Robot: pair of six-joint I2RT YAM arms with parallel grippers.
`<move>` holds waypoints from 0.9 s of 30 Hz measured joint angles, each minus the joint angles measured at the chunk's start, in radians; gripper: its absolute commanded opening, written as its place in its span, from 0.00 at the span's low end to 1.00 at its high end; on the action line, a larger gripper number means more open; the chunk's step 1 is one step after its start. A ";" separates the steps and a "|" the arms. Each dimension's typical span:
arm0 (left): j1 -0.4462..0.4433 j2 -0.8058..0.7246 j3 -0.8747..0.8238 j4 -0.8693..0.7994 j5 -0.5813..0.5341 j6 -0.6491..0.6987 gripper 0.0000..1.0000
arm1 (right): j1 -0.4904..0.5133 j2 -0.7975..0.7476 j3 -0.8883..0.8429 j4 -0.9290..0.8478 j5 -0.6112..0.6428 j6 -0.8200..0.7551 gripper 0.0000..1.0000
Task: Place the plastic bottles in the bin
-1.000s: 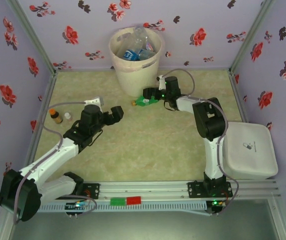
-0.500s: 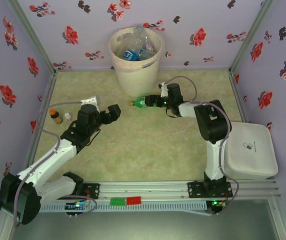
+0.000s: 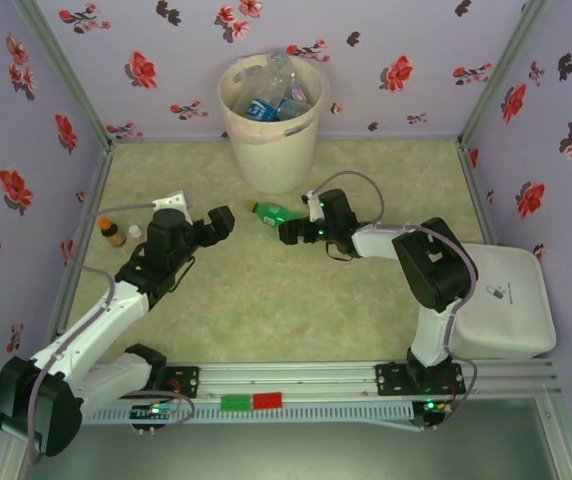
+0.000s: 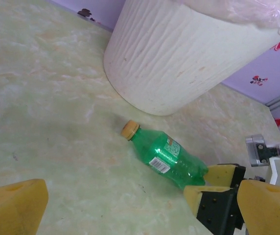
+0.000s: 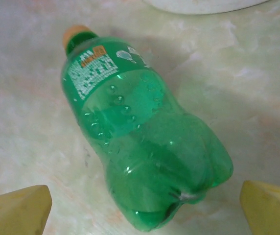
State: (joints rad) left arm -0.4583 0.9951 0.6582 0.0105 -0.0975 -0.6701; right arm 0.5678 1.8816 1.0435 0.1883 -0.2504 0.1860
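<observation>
Top external: clear bottles (image 3: 264,106) inside bin (image 3: 253,150)

The green bottle (image 5: 140,142) is bright green, its cap (image 5: 77,33) yellow-orange, its label green with white print and an orange patch. The table (image 3: 296,300) is pale green-beige, marbled with cream and faint pink veins. The bin (image 3: 271,145) at the far side is pale pink-beige; the clear bottles (image 3: 266,105) in it carry blue-and-white labels. The walls (image 3: 426,40) are lilac, strewn with red and dark flowers. The amber bottle (image 3: 113,233) at the left has an orange cap. The left tool (image 3: 216,222) and the right tool (image 3: 291,232) are black with yellow foam pads (image 5: 17,210). The tray (image 3: 496,300) at the right is white.
</observation>
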 measured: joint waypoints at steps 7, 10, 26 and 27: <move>0.020 -0.001 -0.005 0.000 0.001 0.000 1.00 | 0.055 0.114 0.262 -0.224 0.156 -0.227 1.00; 0.026 -0.003 -0.005 -0.004 0.003 0.000 1.00 | 0.064 0.194 0.338 -0.303 0.177 -0.297 0.99; 0.091 -0.101 -0.066 -0.035 0.003 0.007 1.00 | 0.121 0.254 0.409 -0.399 0.198 -0.419 0.46; 0.093 -0.103 -0.068 -0.037 0.003 0.007 1.00 | 0.121 0.254 0.409 -0.399 0.197 -0.419 0.45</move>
State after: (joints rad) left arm -0.3653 0.8921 0.5903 -0.0265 -0.0940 -0.6632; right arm 0.6884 2.1357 1.4528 -0.2111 -0.0536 -0.2329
